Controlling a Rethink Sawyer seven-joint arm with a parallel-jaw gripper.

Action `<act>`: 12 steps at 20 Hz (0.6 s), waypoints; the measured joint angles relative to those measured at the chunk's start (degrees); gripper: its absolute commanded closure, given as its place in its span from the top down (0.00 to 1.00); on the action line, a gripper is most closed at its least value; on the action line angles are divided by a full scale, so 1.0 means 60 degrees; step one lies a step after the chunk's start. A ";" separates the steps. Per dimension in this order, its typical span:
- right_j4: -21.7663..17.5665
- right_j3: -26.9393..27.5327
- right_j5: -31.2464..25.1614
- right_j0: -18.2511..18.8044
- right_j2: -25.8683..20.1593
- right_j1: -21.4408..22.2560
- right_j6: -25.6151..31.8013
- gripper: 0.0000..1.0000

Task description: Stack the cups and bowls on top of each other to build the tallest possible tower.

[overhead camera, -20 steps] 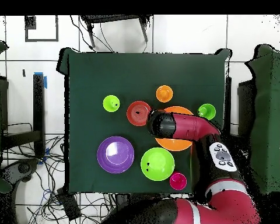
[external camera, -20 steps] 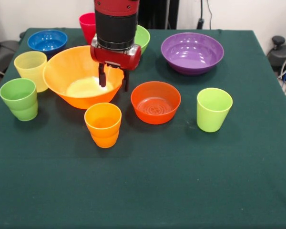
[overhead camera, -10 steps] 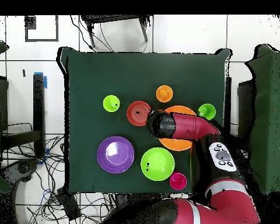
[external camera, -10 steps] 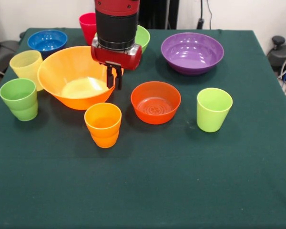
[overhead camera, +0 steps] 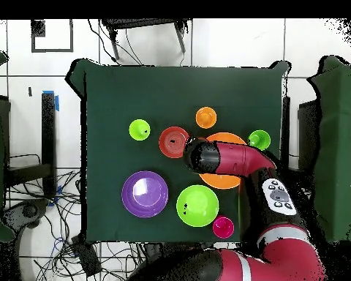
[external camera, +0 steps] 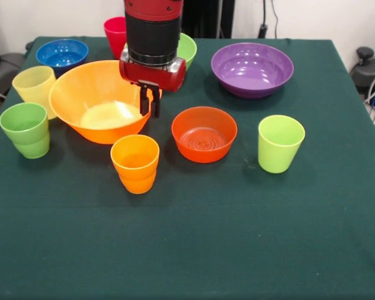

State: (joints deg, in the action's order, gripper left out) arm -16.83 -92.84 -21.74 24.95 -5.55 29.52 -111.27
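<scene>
**Gripper pinched on the rim of the big orange bowl**

In the front view the gripper point(external camera: 149, 107) hung below the red and black arm point(external camera: 152, 34) in the upper left-centre of the frame. Its two dark fingers point(external camera: 144, 104) were drawn close together, clamped on the right-hand rim of the big orange bowl point(external camera: 94, 103). That bowl sat left of centre and leaned slightly, its right side a little higher.

Around it, all on the green table point(external camera: 237, 237):

- The yellow cup point(external camera: 35, 89) stood at the bowl's left edge, touching or nearly touching it.
- The green cup point(external camera: 25, 129) stood further left and lower in the frame.
- The orange cup point(external camera: 135, 163) stood just below the bowl, upright.
- The small red-orange bowl point(external camera: 204, 133) lay right of the gripper, near the centre.
- The lime cup point(external camera: 280, 143) stood to the right, apart from the rest.
- The purple bowl point(external camera: 252, 69) sat at the upper right.
- The blue bowl point(external camera: 62, 54) sat at the upper left.
- The red cup point(external camera: 115, 34) and the green bowl point(external camera: 187, 48) showed only partly, behind the arm at the top.

In the overhead view the arm point(overhead camera: 229, 159) reached from the bottom right across the big orange bowl point(overhead camera: 221, 178), hiding the gripper. Nothing was stacked.
</scene>
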 measured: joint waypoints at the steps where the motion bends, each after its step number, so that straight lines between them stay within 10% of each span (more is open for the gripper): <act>1: 0.0000 -0.0003 0.0000 0.0001 -0.0001 0.0005 0.0000 0.00; 12: 0.0002 -0.0335 -0.0078 0.0035 -0.0085 0.0428 0.0000 0.00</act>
State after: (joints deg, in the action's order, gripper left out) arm -16.82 -94.85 -22.20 25.16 -6.06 32.08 -111.27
